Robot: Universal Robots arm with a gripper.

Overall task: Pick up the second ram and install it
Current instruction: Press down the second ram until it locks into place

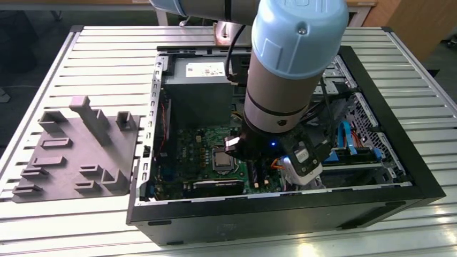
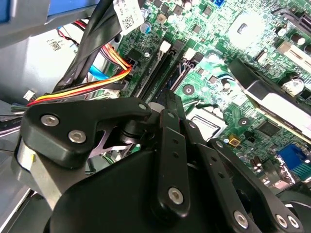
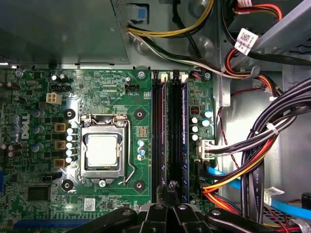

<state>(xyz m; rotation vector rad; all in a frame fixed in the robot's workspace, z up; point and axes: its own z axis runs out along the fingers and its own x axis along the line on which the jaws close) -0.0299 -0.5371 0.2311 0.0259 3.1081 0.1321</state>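
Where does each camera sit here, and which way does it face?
Exterior view: off the arm, above the table, looking down into the open case; the arm reaches inside.
First wrist view: on the arm, looking straight down at the motherboard; gripper over the RAM slots.
Second wrist view: behind the gripper, looking slantwise across the motherboard.
Shared: both wrist views show the CPU socket.

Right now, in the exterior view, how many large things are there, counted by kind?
Slatted table: 1
Open computer case: 1
Grey fixture tray: 1
Robot arm: 1
Total: 4
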